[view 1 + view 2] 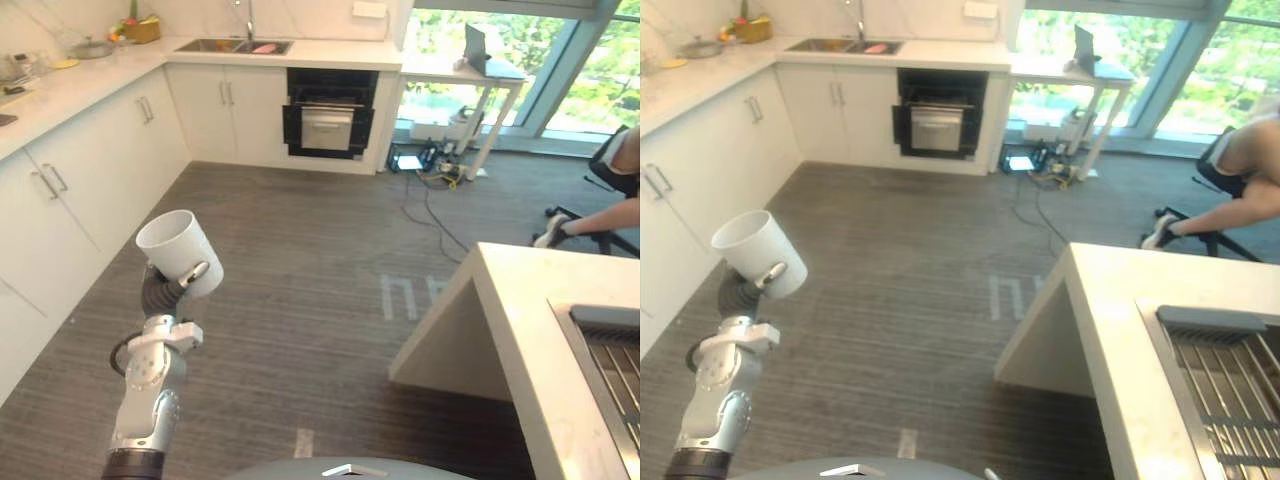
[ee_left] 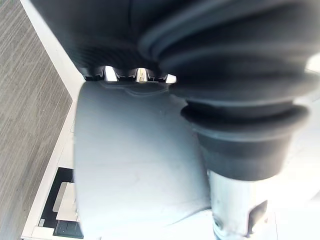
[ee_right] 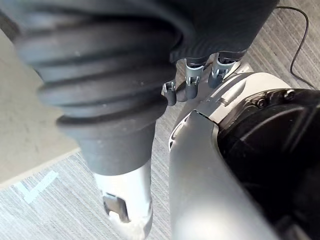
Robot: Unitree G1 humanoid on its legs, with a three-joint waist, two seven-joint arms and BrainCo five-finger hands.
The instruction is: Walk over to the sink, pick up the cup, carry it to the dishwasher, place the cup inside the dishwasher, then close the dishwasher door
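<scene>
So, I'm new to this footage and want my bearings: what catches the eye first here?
The white cup, held up in the left hand at lower left, stands out first. Next comes the dark dishwasher in the white cabinets at the far wall, right of the sink. A seated person shows at the right edge.

White cup [image 1: 180,252] — tilted (mouth up) — in left hand [image 1: 194,272].

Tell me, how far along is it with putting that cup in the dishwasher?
Picking up looks done: the left hand is curled round the white cup. It is mid-carry, with the open dishwasher across the floor, under the far counter. Left: set the cup inside and shut the dishwasher.
</scene>
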